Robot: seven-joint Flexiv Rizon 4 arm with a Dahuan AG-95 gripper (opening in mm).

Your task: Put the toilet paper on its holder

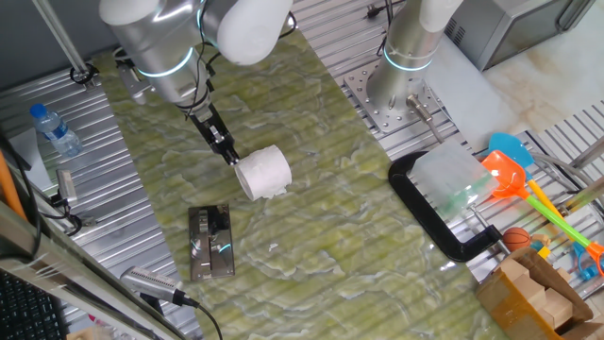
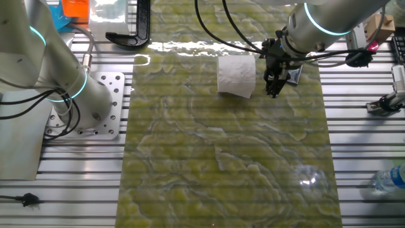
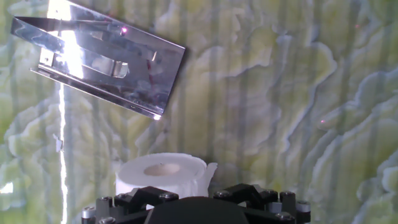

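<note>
The toilet paper is a white roll lying on its side on the green mat, just beyond the tip of my gripper. The gripper is open near one end of the roll. In the other fixed view the roll lies left of the gripper. In the hand view the roll shows its hollow core, and my fingertips are hidden. The holder is a shiny metal plate lying on the mat in front of the roll. It also shows in the hand view at upper left, apart from the roll.
A large black C-shaped clamp lies at the mat's right edge. A second arm's base stands at the back right. A water bottle lies at the left. Coloured toys and a cardboard box are at the right.
</note>
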